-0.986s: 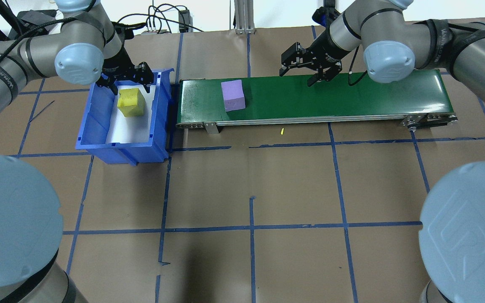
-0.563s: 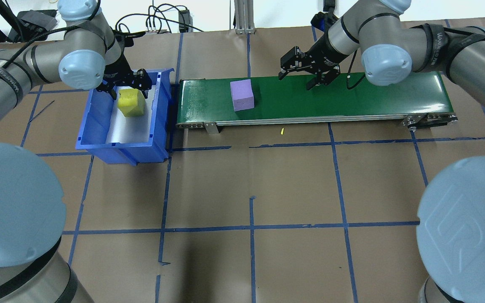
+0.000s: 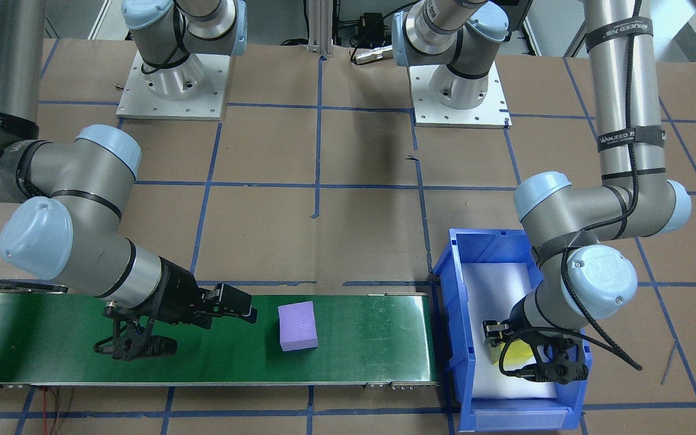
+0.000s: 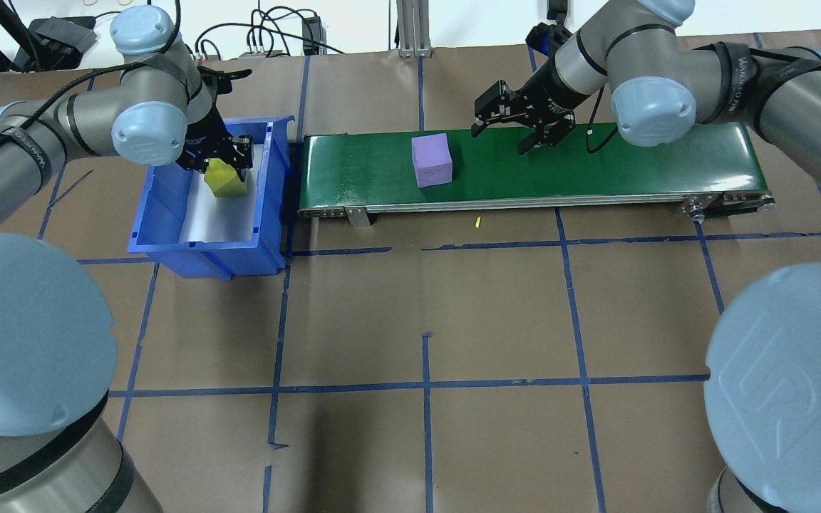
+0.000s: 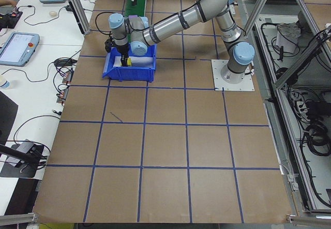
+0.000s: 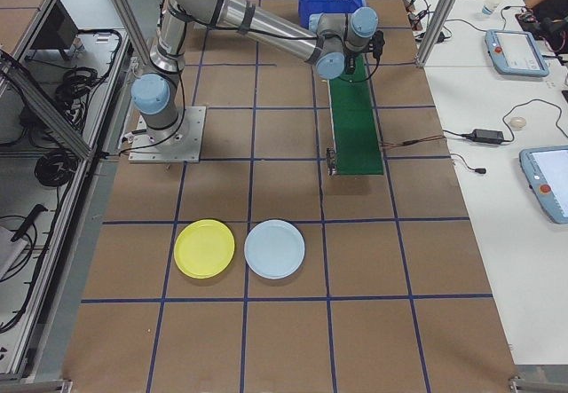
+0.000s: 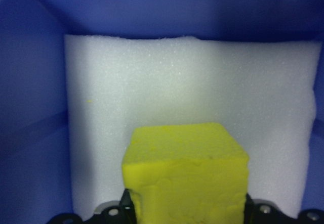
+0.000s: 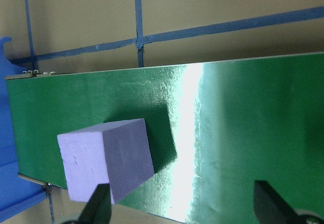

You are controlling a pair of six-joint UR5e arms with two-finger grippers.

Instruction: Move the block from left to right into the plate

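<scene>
The right gripper (image 4: 530,128) hangs with its jaws spread wide just above a green conveyor belt (image 4: 596,167), holding nothing. A purple block (image 4: 431,160) sits on the belt near it, toward the belt's left end, not yet between the fingers (image 8: 96,206) (the right wrist view shows the block just ahead of one fingertip).

The left gripper (image 4: 212,155) is down inside a blue bin (image 4: 161,214), its jaws straddling a yellow block (image 4: 225,179); the frames do not show whether they have clamped onto it.

Both blocks look like cut foam: probably very light, soft and slightly grippy, with rough faces that should dent under pressure instead of slipping. A gentle squeeze across two opposite flat side faces, near mid-height, looks like the safest hold.

The belt surface is smooth and glossy, so a nudged block may slide. The bin has a white foam liner (image 7: 192,92) and tall walls, which leave little side room for the fingers.

Beyond lies a brown paper-covered table (image 4: 425,313) gridded in blue tape. Two plates, one yellow (image 6: 204,248) and one pale blue (image 6: 274,248), rest on it well apart from the belt.
</scene>
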